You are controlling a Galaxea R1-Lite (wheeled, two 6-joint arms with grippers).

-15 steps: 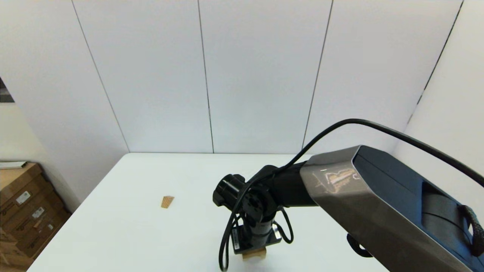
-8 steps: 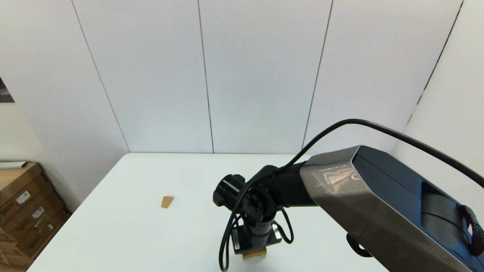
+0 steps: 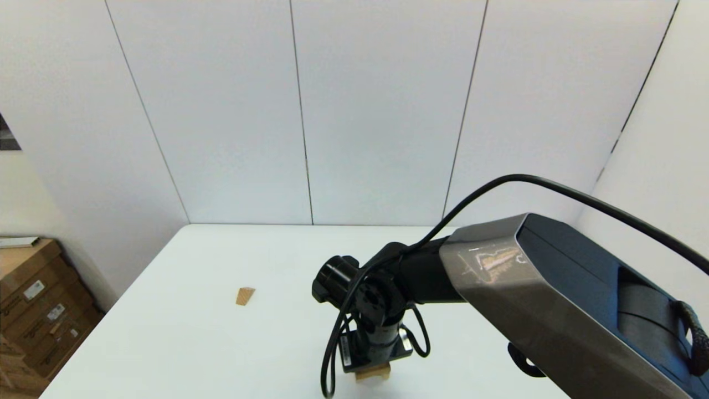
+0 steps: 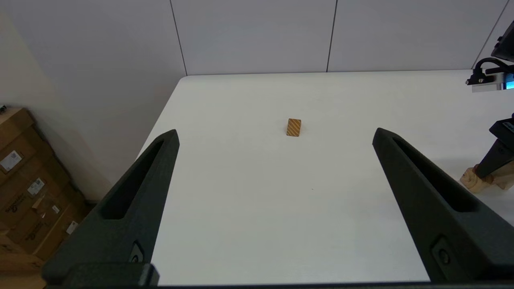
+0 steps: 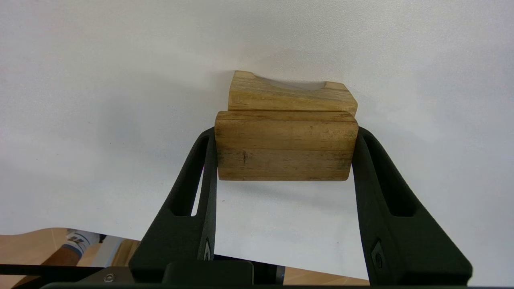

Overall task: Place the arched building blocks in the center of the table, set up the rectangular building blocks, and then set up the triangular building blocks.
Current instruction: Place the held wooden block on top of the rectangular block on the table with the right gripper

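Near front edge of surface [image 3: 221,343]: right pincer [image 5: 284,146] clamped on rectangular block [image 5: 285,150].
Against arched block [image 5: 291,96]; left pincer [image 4: 275,136] spread wide, facing triangular wedge [image 4: 293,127].

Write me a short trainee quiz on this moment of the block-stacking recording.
1. True or false: the right tool is shut on the rectangular block.
2. Which block lies alone on the table, towards the robot's left? A: a round block. B: the triangular block. C: the rectangular block.
3. Fill in: the left tool is ____ and holds nothing.
Key: 1 true; 2 B; 3 open.
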